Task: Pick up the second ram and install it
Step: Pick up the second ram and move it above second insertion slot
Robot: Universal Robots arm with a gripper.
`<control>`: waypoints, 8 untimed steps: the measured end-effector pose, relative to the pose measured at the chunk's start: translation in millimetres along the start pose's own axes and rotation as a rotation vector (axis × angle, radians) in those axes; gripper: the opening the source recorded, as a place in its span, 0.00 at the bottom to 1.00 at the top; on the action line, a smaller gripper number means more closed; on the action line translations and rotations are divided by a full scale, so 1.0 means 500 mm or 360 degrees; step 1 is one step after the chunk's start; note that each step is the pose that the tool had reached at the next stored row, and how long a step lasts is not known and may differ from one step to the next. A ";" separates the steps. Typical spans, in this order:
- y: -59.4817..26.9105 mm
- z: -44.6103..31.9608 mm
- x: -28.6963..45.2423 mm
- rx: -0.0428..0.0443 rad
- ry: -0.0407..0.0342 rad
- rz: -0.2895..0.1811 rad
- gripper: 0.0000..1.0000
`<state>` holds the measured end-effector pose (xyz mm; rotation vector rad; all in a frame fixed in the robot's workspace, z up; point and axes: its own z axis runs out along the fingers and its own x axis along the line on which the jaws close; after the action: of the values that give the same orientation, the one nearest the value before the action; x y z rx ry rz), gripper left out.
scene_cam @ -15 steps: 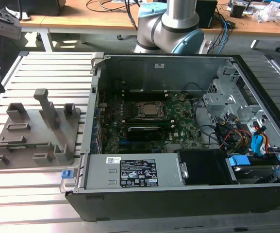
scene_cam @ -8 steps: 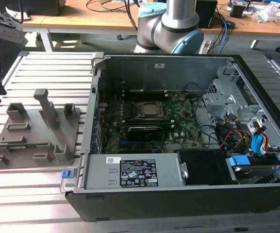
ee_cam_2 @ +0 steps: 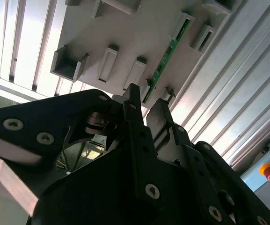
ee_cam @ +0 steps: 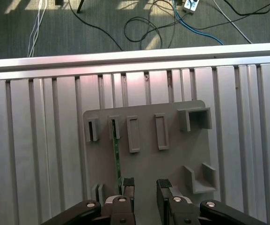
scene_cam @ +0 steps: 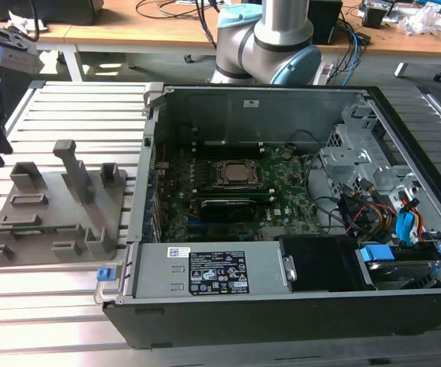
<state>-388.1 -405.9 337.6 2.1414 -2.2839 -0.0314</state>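
Green narrow second ram point(ee_cam: 117, 159) was seated in grey plastic holder tray point(ee_cam: 172, 159); black pincer point(ee_cam: 146, 183) was held open above it, empty.

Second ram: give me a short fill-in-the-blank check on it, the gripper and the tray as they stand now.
The second ram stands on edge in the grey holder tray; its board is ___ in colour. The gripper hangs above that tray with its jaws ___, gripping nothing. In the exterior view the tray lies toward the view's ___ of the computer case.
Missing words: green; open; left.
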 end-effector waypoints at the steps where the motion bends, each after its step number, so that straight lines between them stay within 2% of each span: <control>1: 0.000 0.002 0.000 0.0000 0.0000 0.0000 0.33; 8: 0.000 0.019 0.000 0.0000 0.0000 0.0000 0.33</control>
<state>-388.1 -405.9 327.9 2.1414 -2.2838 -0.0314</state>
